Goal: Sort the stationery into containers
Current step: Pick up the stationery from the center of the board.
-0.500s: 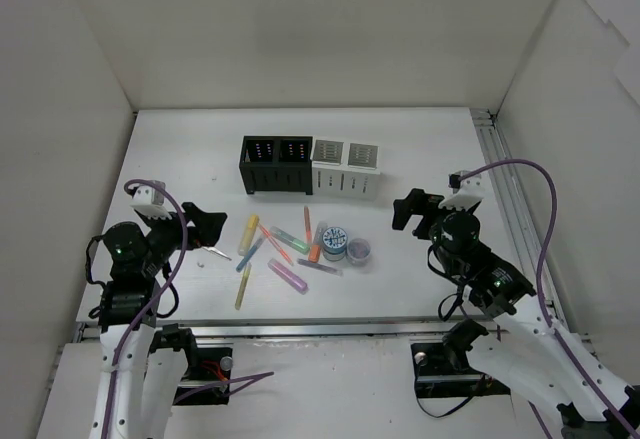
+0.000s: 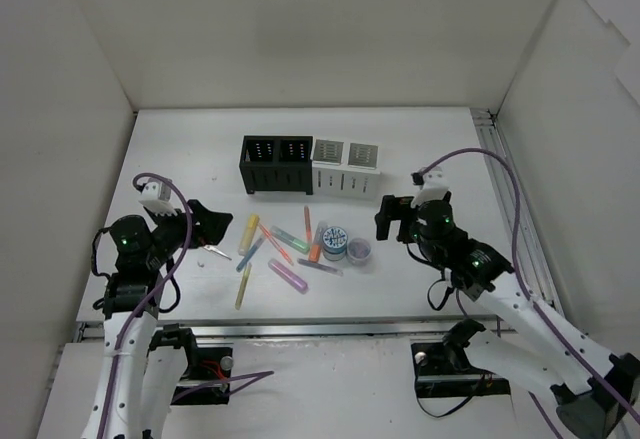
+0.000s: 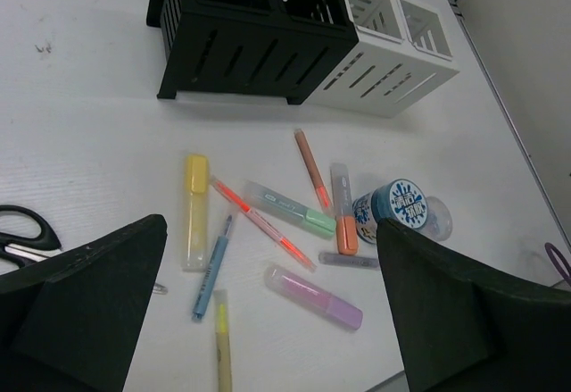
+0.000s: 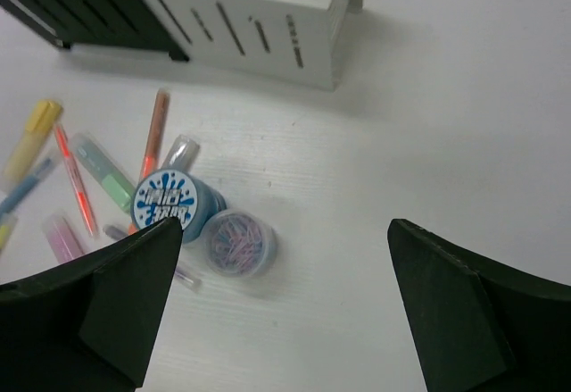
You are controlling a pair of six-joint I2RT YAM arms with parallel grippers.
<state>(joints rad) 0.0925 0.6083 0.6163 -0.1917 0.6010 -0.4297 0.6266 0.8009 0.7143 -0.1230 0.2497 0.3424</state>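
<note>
White walled tabletop: right gripper [image 2: 392, 219] has edged in toward the stationery [image 2: 300, 247] just left of its spread, empty fingers; left gripper [image 2: 214, 229] open too; black organiser [image 2: 277, 164] & white organiser [image 2: 347, 167] beyond, prob. nothing sorted yet.

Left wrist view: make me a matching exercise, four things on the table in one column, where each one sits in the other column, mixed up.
Things:
1. scissors
2. white organiser
3. yellow marker
4. blue-topped tub

Places:
a. beside the clear tub
b. at the picture's left edge
c. leftmost of the fat markers
d. right next to the black organiser

Pairs: 1-b, 2-d, 3-c, 4-a.
</note>
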